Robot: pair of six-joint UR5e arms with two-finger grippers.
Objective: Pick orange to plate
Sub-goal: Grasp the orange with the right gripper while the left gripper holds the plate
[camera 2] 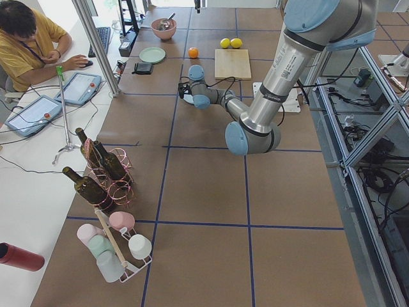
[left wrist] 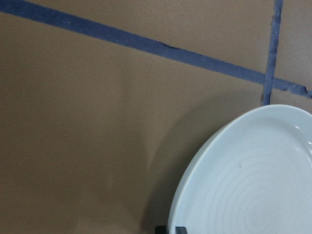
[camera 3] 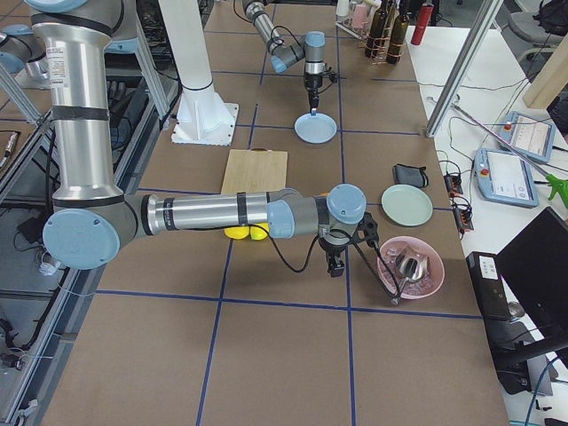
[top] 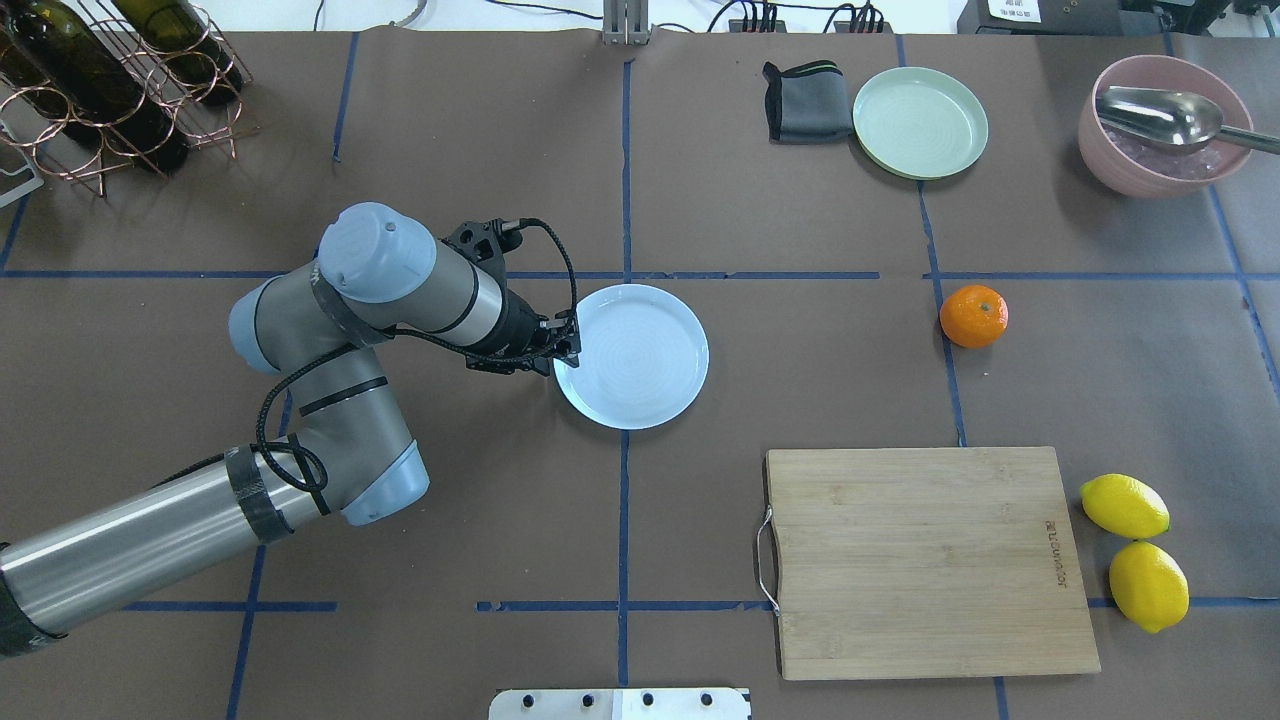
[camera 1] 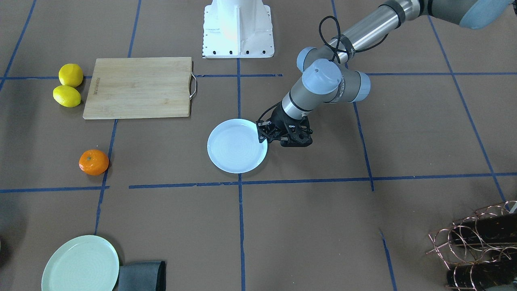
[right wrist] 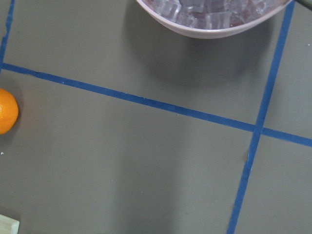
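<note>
Small round bright orange mandarin (top: 973, 315) on brown table (top: 840, 350), far side of rectangular wooden cutting board (top: 930, 560), well right of round pale bluish-white plate (top: 640, 365) in overhead view. On plate's left rim: left gripper (top: 568, 345), fingers pinched. Near pink bowl (camera 3: 433, 282): right gripper (camera 3: 335, 266), open or closed cannot tell.

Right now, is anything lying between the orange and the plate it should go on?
Nothing visible stands between the orange and the plate. The board lies off that line, nearer the robot.
</note>
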